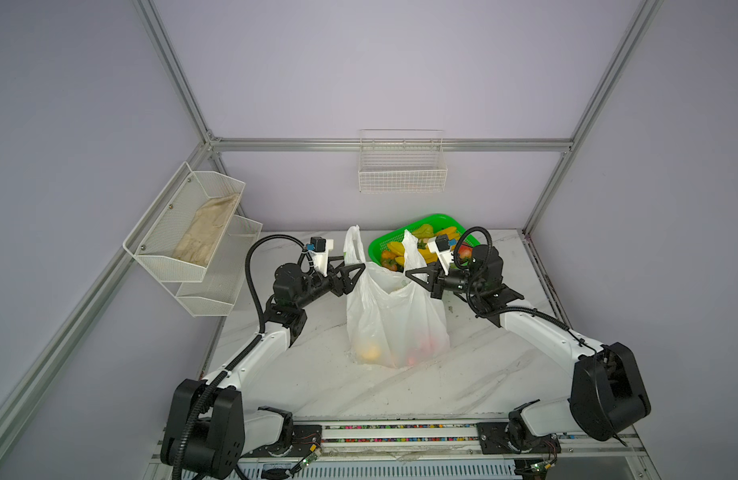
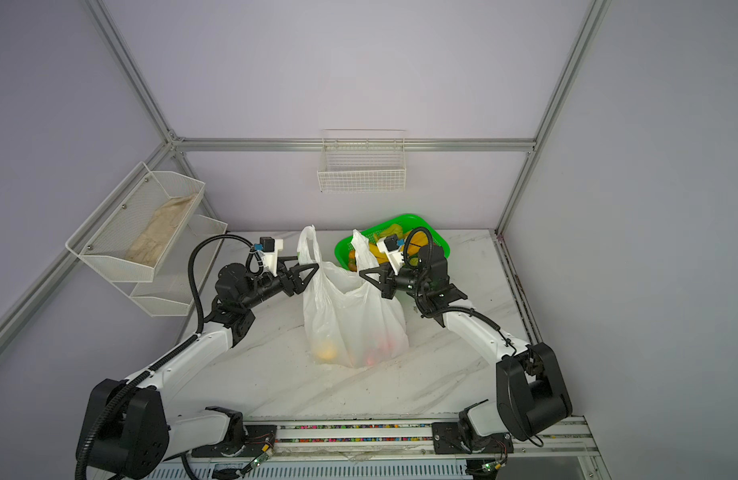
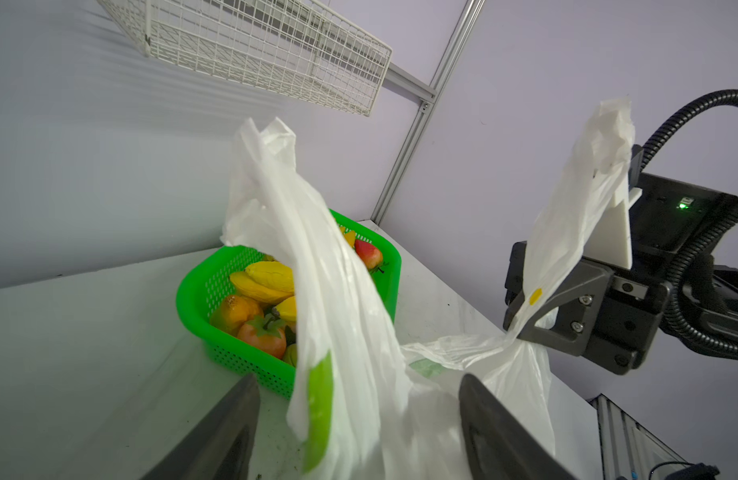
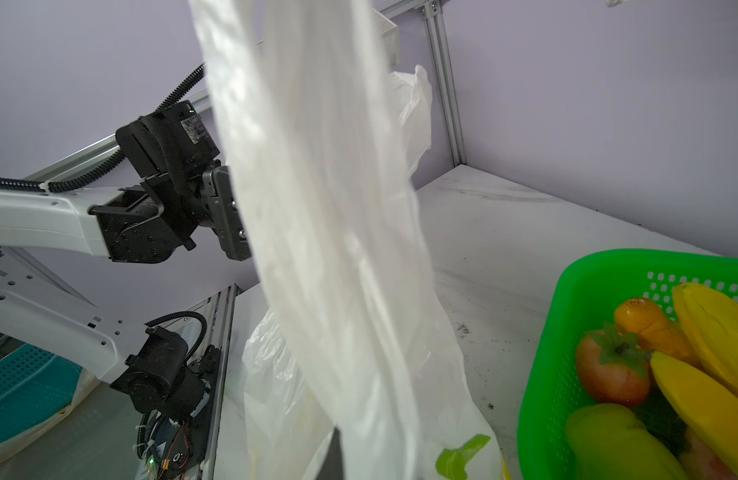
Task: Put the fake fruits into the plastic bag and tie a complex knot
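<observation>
Thin plastic bag (image 1: 396, 316): right gripper (image 1: 409, 275) pinches one handle (image 1: 411, 249); left gripper (image 1: 355, 266) (jaws apart) should close squarely on the other.

Wears white shells (image 1: 538, 332) over black joints (image 1: 608, 390), trails ribbed black hoses (image 1: 248, 266), ends in dark, screw-fastened triangular fingers (image 3: 592, 278)

Robotics lab test cell. A marble-patterned table (image 1: 400, 395) is boxed in by an aluminium frame (image 1: 178, 83) holding plain lilac panels. Two white-and-black robot arms (image 1: 251, 357) are bolted to a rail (image 1: 400, 432) along the table's near edge. A wire basket (image 1: 402, 166) hangs behind the table. Props on the table: a plastic bag (image 1: 396, 316) and a green basket (image 1: 436, 217) of fake fruits (image 1: 395, 248).
</observation>
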Available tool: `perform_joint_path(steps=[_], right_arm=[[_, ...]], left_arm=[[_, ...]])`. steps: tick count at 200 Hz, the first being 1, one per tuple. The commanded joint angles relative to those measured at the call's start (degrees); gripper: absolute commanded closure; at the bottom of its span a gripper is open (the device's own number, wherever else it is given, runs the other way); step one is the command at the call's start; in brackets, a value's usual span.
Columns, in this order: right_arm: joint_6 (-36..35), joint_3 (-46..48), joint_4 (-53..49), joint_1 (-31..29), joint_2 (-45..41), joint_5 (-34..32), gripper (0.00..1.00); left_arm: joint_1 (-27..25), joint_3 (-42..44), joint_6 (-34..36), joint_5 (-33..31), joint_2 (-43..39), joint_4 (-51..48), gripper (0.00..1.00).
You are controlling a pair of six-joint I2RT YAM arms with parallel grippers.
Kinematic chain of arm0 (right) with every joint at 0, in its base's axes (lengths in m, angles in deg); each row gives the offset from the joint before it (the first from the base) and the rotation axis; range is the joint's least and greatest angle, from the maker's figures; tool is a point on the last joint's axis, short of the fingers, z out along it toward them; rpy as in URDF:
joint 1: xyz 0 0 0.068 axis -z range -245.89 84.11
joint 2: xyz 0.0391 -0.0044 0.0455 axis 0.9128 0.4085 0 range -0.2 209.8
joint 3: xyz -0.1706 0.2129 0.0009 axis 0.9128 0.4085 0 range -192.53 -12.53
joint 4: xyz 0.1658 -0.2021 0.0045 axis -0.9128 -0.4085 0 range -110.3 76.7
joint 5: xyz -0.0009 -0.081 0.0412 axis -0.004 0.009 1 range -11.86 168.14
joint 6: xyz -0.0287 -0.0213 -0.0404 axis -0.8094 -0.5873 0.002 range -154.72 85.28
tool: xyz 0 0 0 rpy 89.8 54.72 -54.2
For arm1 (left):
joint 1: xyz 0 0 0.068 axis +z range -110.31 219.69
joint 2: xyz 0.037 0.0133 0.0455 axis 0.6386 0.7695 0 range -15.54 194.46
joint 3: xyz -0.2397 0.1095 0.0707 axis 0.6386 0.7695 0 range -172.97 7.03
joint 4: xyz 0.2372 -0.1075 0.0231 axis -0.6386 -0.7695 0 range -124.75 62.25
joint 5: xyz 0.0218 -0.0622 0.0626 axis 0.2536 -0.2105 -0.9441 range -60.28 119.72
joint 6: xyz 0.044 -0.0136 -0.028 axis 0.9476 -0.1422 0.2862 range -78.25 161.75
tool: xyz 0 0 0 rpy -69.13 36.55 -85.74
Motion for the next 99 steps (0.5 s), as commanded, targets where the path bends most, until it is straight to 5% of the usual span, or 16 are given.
perform_joint_path(steps=[1, 99], right_arm=[[-0.8, 0.1, 0.8, 0.2, -1.6, -0.3, 1.0], [-0.4, -1.2, -3.6, 0.2, -0.9, -3.7, 1.0]], left_arm=[[0.5, -2.3, -0.8, 4.4, 1.3, 6.7, 0.35], [0.5, -5.7, 2.9, 9.4, 4.9, 8.5, 0.92]])
